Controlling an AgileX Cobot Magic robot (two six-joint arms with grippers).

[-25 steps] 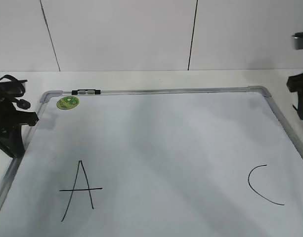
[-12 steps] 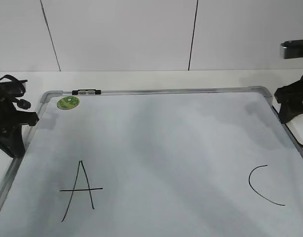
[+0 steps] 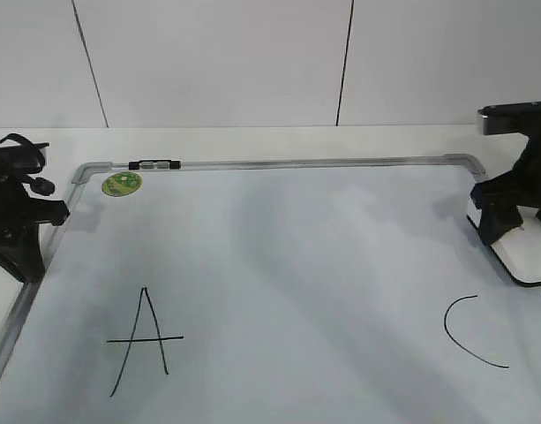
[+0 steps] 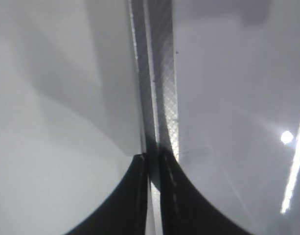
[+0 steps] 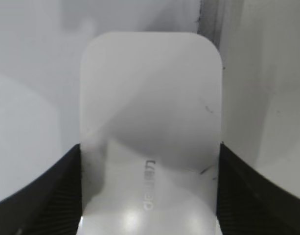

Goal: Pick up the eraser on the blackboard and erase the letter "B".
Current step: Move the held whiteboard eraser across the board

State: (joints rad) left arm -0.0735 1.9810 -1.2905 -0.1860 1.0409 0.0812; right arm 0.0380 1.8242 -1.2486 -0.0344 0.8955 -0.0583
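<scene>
Right edge of desk: the right gripper [image 3: 502, 215] is down over the eraser [image 3: 524, 256], which sits by the board's [image 3: 296, 265] right frame, just above the "C" [image 3: 471, 331].
Right grip: the wrist view shows the eraser [image 5: 150, 132] filling the gap, a dark finger [image 5: 52, 196] tight against each long side. I read that as a firm pinch on the eraser, across its narrow width so the felt base faces the board.
Left edge of desk: the left gripper [image 3: 23, 221] is parked over the board's left frame, away from the writing, so it looks idle here.
Left grip: its fingers [image 4: 135, 196] are nearly together, the frame rail [image 4: 159, 98] showing in the slit between them. Whether they squeeze the rail or just hang above it, I cannot tell.
Letter "B": no sign of it! Only the "A" [image 3: 142, 340] and the "C" show on the board, with bare white between them, so the erasing looks done or the letter lies out of frame.
Exterior extras: the sticker [image 3: 122, 184] and the clip [image 3: 154, 164] at the far-left corner, both arms at once.
Wrist extras: faint grey print on the eraser top, and the jaw contact, which the exterior view leaves too small to judge.
</scene>
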